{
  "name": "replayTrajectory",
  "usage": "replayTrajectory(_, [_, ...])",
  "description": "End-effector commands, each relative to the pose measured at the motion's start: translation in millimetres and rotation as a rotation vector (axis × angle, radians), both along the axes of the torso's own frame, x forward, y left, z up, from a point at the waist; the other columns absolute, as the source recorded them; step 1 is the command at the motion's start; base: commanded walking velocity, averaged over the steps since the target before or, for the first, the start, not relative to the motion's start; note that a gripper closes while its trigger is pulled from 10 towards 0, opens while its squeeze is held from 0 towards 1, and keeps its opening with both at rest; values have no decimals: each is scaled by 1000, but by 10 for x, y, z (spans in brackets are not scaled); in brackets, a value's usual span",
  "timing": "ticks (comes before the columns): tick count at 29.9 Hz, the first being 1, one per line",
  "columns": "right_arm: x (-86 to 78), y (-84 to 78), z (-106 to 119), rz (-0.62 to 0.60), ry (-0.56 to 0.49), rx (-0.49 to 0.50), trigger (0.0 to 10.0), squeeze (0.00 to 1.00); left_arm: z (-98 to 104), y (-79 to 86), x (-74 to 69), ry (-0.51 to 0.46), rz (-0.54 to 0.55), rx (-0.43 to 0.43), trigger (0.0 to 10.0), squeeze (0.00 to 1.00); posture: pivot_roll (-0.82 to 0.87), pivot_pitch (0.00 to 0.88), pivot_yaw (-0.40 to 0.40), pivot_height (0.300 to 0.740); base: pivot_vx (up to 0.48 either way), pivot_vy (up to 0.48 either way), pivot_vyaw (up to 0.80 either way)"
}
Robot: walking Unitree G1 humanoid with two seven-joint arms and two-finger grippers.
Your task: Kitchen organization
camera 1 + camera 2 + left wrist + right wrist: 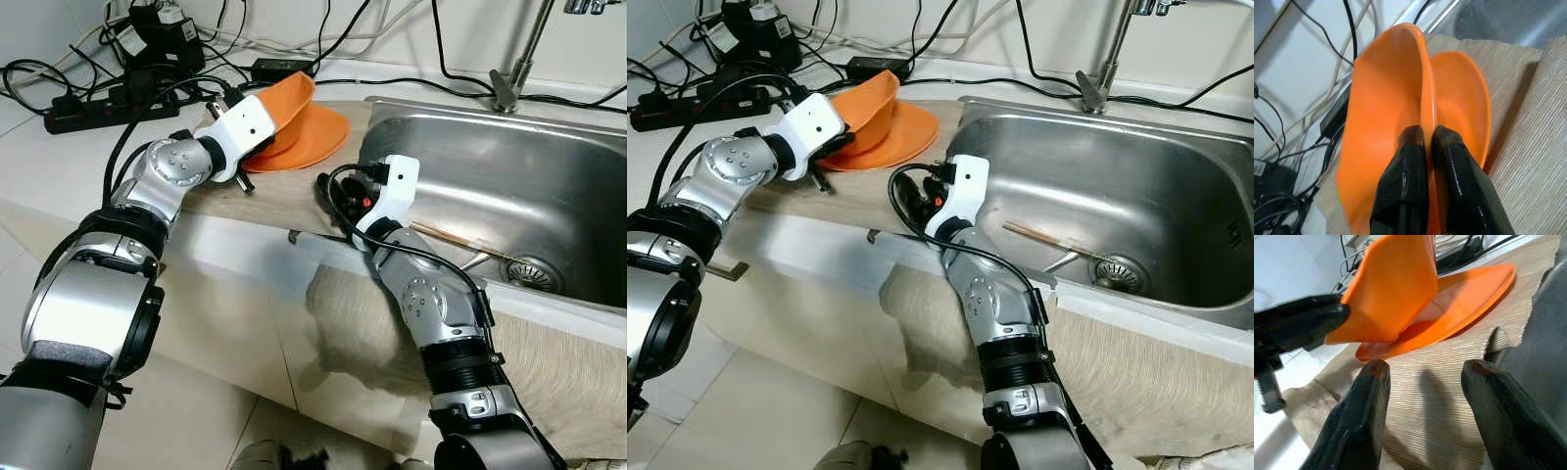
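The left gripper (1425,139), two long black fingers on a silver arm, is pinched narrow on the rim of a tilted orange plastic bowl (286,106), one finger inside the bowl and one outside. The bowl stands steeply on edge above a flat orange plastic plate (315,140), its lower rim resting on or just over the plate; which cannot be told. Both lie on a beige woven cloth (279,201) spread over the white counter (59,166), just left of the stainless steel sink (509,186).

The right gripper (1422,372) hovers low over the cloth near the sink's corner, fingers spread wide and holding nothing, pointed at the plate and bowl.

The head views show a pair of thin wooden chopsticks (1048,238) lying in the sink basin near the drain, a faucet base (505,93) behind it, and black power strips with tangled cables (108,93) on the counter at the back left. The left wrist view shows the finger grip on the rim closely; the right wrist view shows the bowl's underside raised over the plate.
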State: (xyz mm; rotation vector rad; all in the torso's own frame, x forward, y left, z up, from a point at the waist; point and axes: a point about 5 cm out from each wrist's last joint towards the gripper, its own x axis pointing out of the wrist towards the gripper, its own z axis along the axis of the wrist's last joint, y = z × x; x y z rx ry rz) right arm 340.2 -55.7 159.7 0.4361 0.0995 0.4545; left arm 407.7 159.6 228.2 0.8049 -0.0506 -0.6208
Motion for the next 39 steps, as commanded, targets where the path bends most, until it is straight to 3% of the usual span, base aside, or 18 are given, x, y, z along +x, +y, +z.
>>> replayTrajectory(1, [29, -9, 35, -27, -13, -10, 10000, 0, 177, -13, 2, -66, -35, -13, 0, 0, 6, 8, 96, 740, 0, 0, 0])
replayTrajectory(3, [81, -86, 68, -75, -42, -48, 10000, 0, 190, -34, -14, -89, -64, 6, 0, 0, 10, 10, 97, 740, 0, 0, 0])
replayTrajectory(8, [139, -175, 115, -128, -47, -23, 10000, 0, 180, -79, -49, -131, -114, 39, 0, 0, 15, 13, 97, 740, 0, 0, 0])
replayTrajectory(18, [222, -271, 158, -160, -59, -22, 10000, 0, 64, -94, -132, -188, -181, 134, 0, 0, 23, 15, 89, 740, 0, 0, 0])
replayTrajectory(24, [271, -342, 147, -185, -69, -54, 10000, 0, 160, -181, -215, -333, -274, 230, 0, 0, 26, 7, 84, 740, 0, 0, 0])
replayTrajectory(27, [292, -378, 163, -193, -70, -52, 10000, 0, 144, -176, -236, -354, -293, 282, 0, 0, 26, 7, 84, 740, 0, 0, 0])
replayTrajectory(28, [320, -427, 180, -203, -68, -40, 10000, 0, 131, -164, -253, -374, -312, 338, 0, 0, 29, 6, 85, 740, 0, 0, 0])
replayTrajectory(35, [404, -499, 278, -228, -52, 66, 10000, 0, 79, -137, -268, -384, -320, 389, 0, 0, 39, 0, 88, 740, 0, 0, 0])
replayTrajectory(36, [430, -507, 365, -236, -57, 130, 10000, 1000, 62, -127, -269, -387, -317, 403, 0, 0, 39, 0, 88, 740, 0, 0, 0])
replayTrajectory(39, [449, -483, 443, -216, -50, 201, 10000, 1000, 38, -119, -268, -388, -313, 408, 0, 0, 39, 0, 84, 740, 0, 0, 0])
